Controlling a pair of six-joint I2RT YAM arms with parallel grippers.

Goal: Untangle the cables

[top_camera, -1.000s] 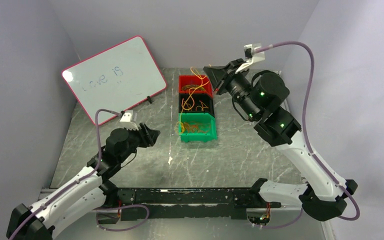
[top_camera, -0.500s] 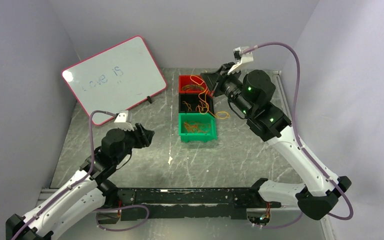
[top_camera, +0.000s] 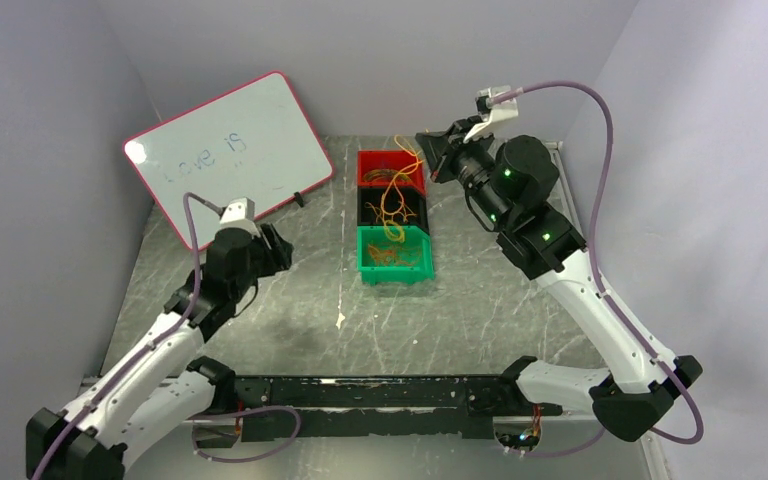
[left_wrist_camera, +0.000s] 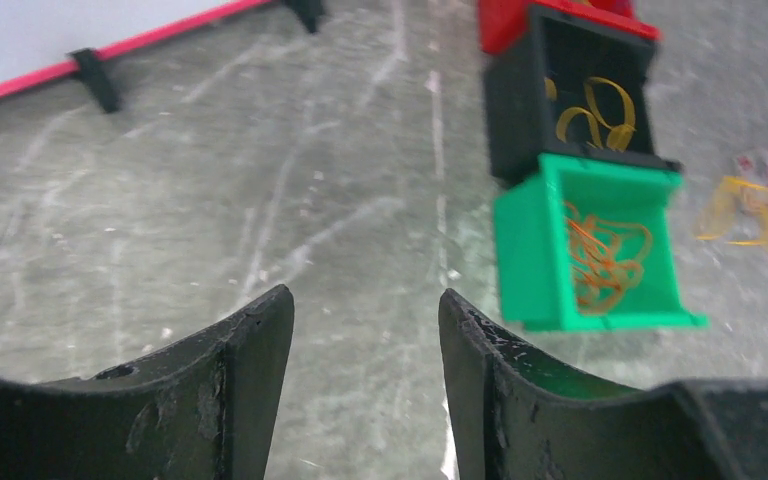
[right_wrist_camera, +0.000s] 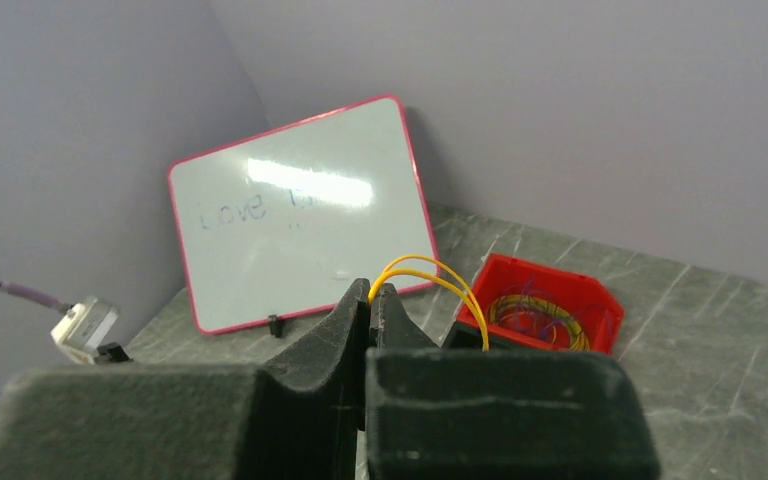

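Yellow cables [top_camera: 395, 200] pinched by the right gripper [right_wrist_camera: 371, 298] at one o'clock may drag the black bin [top_camera: 364, 210] over, since the spread left gripper [left_wrist_camera: 363, 305] at nine o'clock anchors nothing.

Robotics lab cell: bare lilac walls [top_camera: 380, 60], whiteboard [top_camera: 228, 150] (scrawled on), grey worktable [top_camera: 480, 300].

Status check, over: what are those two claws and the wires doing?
Left gripper open, empty. Right gripper shut on cables, strands dangling over red bin. Nothing blocking.

walls [top_camera: 360, 60]: pale lilac | table [top_camera: 460, 310]: grey marbled | whiteboard [top_camera: 228, 155]: pink-framed, leaning rear-left
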